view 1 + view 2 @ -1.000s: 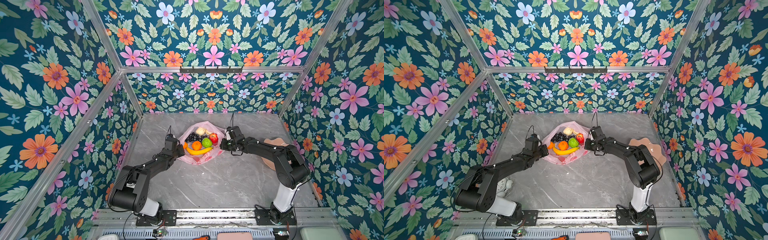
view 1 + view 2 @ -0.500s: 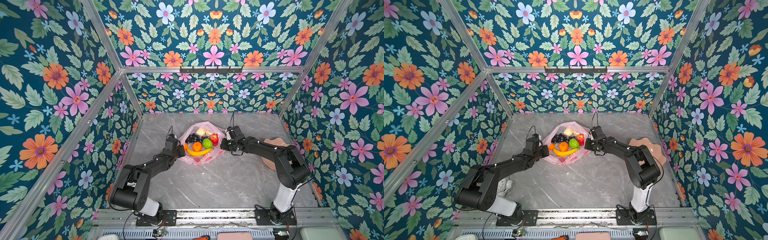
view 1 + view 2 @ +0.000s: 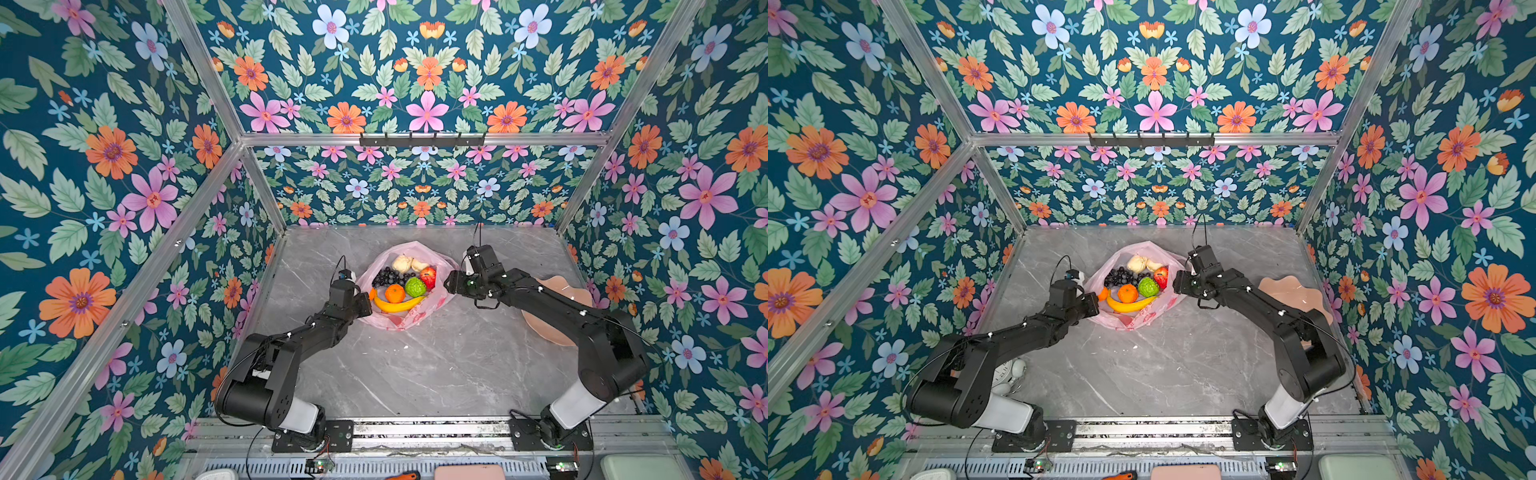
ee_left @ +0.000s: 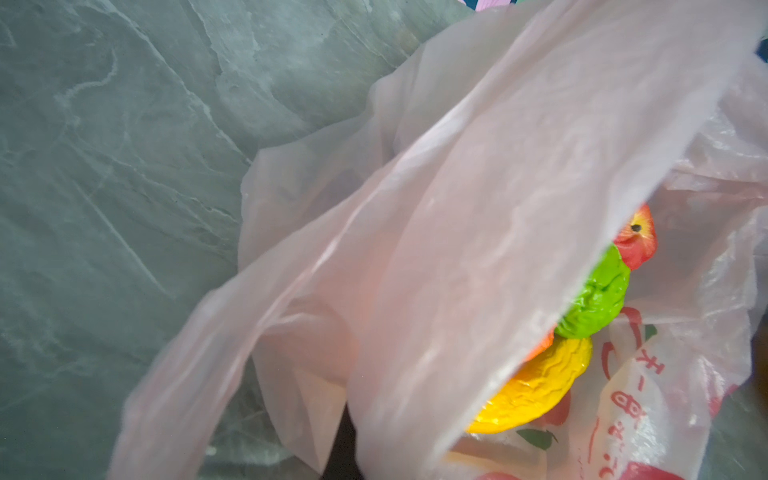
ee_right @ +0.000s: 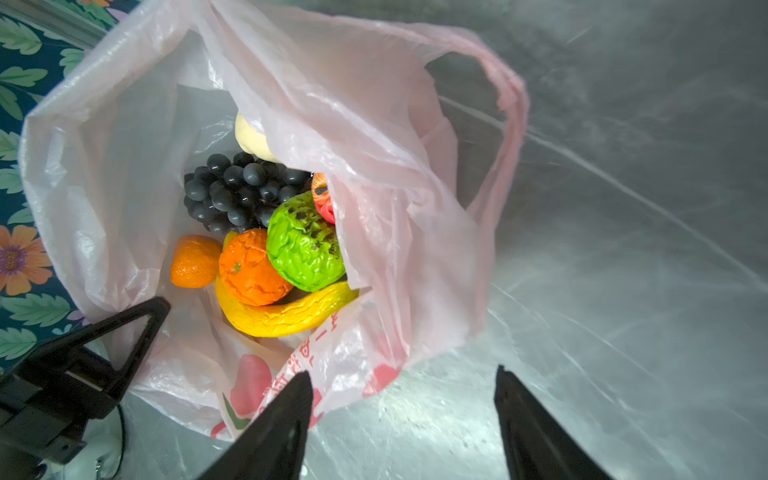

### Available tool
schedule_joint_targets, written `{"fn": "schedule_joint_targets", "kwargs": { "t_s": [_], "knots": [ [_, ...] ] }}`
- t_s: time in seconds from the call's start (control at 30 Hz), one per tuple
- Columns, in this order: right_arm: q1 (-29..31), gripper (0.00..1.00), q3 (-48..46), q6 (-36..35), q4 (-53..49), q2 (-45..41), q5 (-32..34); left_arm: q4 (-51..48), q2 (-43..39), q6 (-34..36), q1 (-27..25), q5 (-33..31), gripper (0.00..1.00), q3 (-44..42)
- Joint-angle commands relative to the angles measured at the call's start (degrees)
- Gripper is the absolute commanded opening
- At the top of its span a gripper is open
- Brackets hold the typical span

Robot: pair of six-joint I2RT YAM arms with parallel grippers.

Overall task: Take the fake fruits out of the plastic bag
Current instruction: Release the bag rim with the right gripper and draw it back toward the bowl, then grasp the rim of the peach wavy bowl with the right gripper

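The plastic bag lies open on the grey marble table, towards the back and about midway between the two arms, and every fruit sits inside it. In both top views the yellow banana curves along the near side, with the orange and the bumpy green fruit just behind it. The red apple touches the green fruit's right side, the dark grape bunch fills the left, and two cream lumpy pieces lie at the back. The right wrist view shows a second, smaller orange piece beside the first.

The left gripper is at the bag's left edge, jaws shut; the left wrist view is draped in a loose pink sheet of the bag, but whether plastic is pinched cannot be told. The right gripper stands at the bag's right edge, its two dark fingers spread wide with nothing between them, one over the red print and one over bare table. A loop handle hangs free on that side.

A peach scalloped bowl sits well to the right, partly behind the right arm.
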Motion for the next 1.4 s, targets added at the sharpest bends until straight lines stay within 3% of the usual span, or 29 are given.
{"fn": "schedule_joint_targets", "kwargs": {
  "t_s": [0.0, 0.33, 0.5, 0.93, 1.13, 1.37],
  "knots": [
    [-1.42, 0.73, -0.76, -1.82, -9.49, -4.25, 6.37, 2.09, -0.33, 0.44, -0.1, 0.42, 0.0, -0.51],
    [-11.83, 0.73, -9.57, 3.85, -19.99, -17.83, 9.31, 2.75, -2.0, 0.43, -0.11, -0.1, 0.0, -1.74],
    [-19.12, 0.73, -14.08, 5.27, -23.71, -23.18, 7.66, 3.1, -2.08, 0.09, -0.11, 0.07, 0.0, -1.94],
    [-36.36, 0.7, -19.35, 10.54, -35.2, -39.19, 7.94, 3.18, -1.5, -0.17, -0.15, 0.47, 0.0, -2.12],
    [-48.19, 0.67, -24.3, 11.81, -31.99, -41.6, -1.37, 3.01, -1.59, -0.09, -0.13, 0.42, 0.0, -2.16],
    [-49.21, 0.67, -27.41, 15.78, -25.71, -38.7, -3.64, 3.1, -1.29, -0.26, -0.11, 0.77, 0.0, -2.08]
  ]
}}
